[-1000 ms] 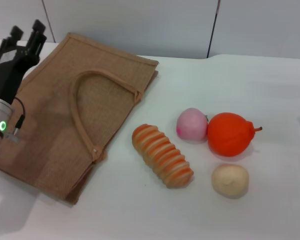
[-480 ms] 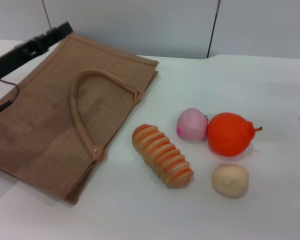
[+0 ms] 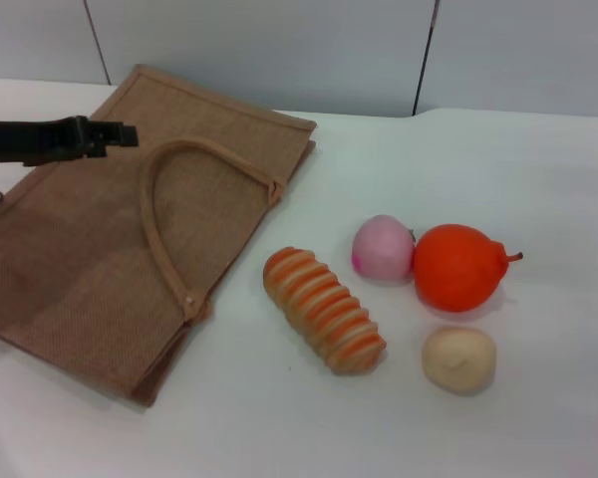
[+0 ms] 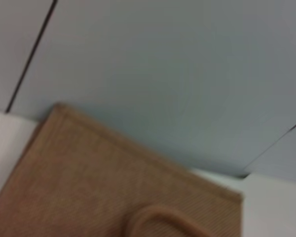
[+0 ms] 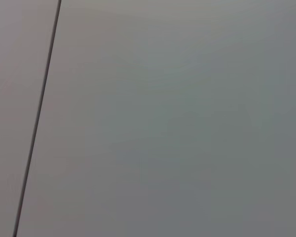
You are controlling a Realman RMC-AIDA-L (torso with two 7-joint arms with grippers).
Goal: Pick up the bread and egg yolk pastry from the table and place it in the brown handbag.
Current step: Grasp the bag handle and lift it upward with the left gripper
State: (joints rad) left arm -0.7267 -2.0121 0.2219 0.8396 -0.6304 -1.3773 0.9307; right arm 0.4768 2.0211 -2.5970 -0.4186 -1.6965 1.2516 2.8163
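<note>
The bread [image 3: 324, 310], a ridged orange and cream loaf, lies on the white table to the right of the bag. The egg yolk pastry [image 3: 459, 358], a small pale dome, sits further right, near the front. The brown handbag [image 3: 90, 259] lies flat on the left with a strap handle [image 3: 155, 224] on top. It also shows in the left wrist view [image 4: 103, 182]. My left gripper [image 3: 128, 132] reaches in from the left edge, level above the bag's far corner and pointing right, and holds nothing. My right gripper is out of view.
A pink peach [image 3: 383, 247] and an orange pear-shaped fruit [image 3: 458, 267] sit close together just behind the pastry and right of the bread. A grey panelled wall [image 3: 279, 50] runs along the table's back edge. The right wrist view shows only wall.
My left arm has swung from upright at the far left to lying level over the bag's far corner, pointing right. The food and the bag have not moved.
</note>
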